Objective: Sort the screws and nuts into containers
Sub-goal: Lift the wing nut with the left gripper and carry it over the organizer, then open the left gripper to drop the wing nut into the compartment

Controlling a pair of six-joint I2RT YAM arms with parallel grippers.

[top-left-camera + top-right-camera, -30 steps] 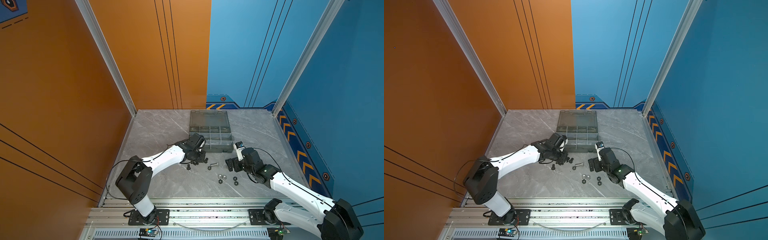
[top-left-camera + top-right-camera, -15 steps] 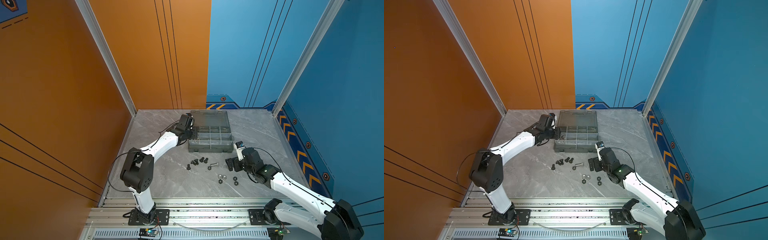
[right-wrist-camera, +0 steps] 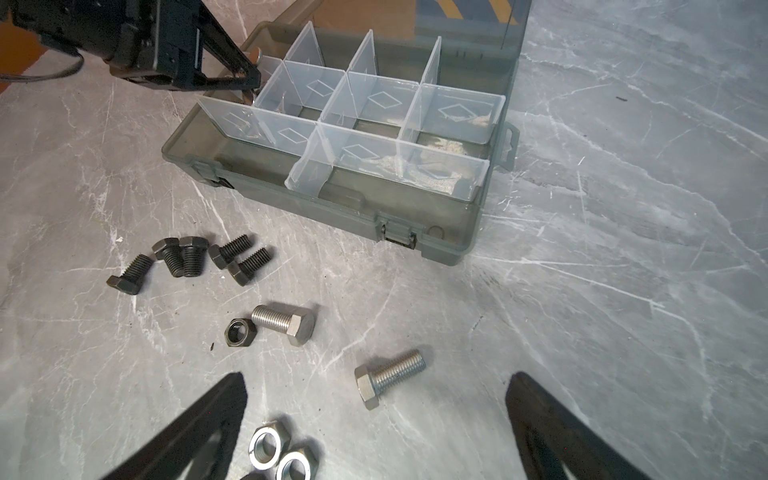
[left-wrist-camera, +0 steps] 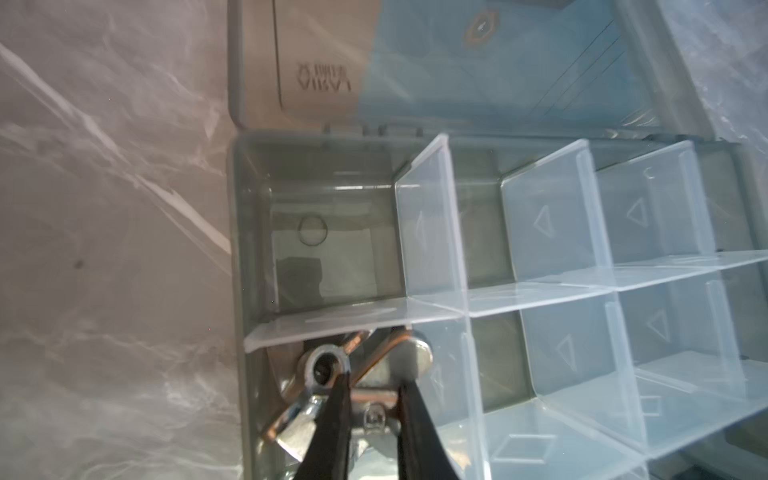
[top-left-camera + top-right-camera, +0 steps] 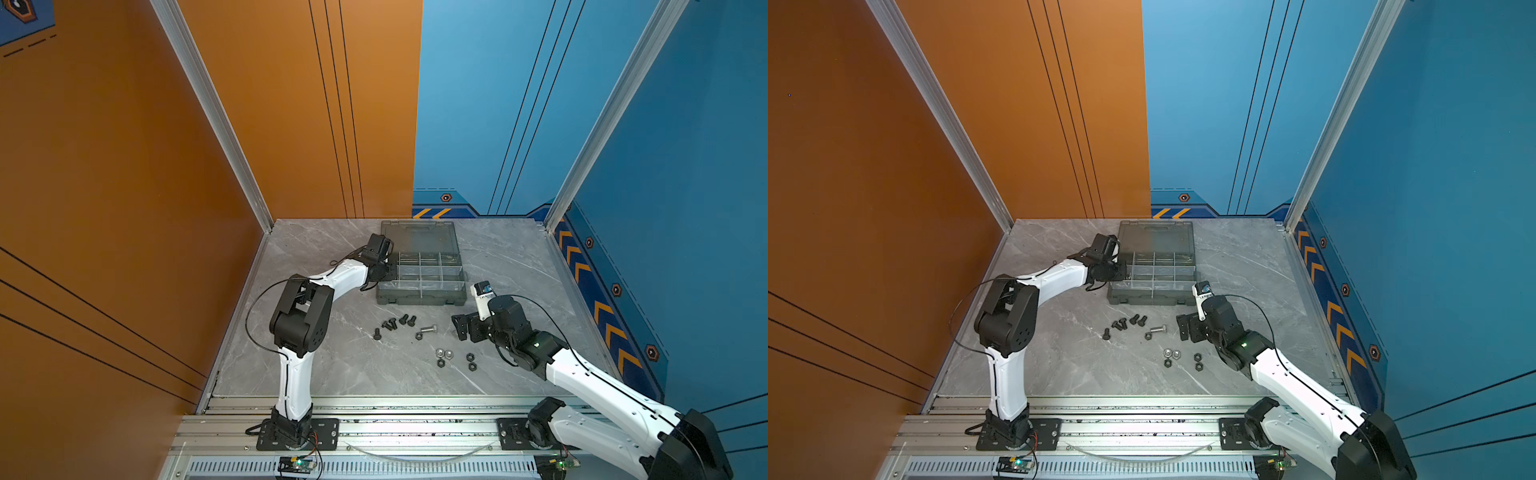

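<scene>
— Grey case (image 5: 419,297): where are we?
— Our left gripper (image 4: 374,379) seems clenched on a wing nut (image 4: 322,366) in its left-edge compartment (image 4: 266,374); our right gripper (image 3: 376,379) gapes over a silver bolt (image 3: 392,373).

Left pincer (image 4: 371,384) gone from the black bolts (image 5: 395,323), now at the case (image 5: 419,297) — over a left-edge compartment

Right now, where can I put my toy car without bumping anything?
Free: the table right of the organiser case, toward the blue wall, and the front-left patch between the left arm and black bolts. Crowded: in front of the case, with bolts, nuts and right gripper.
</scene>
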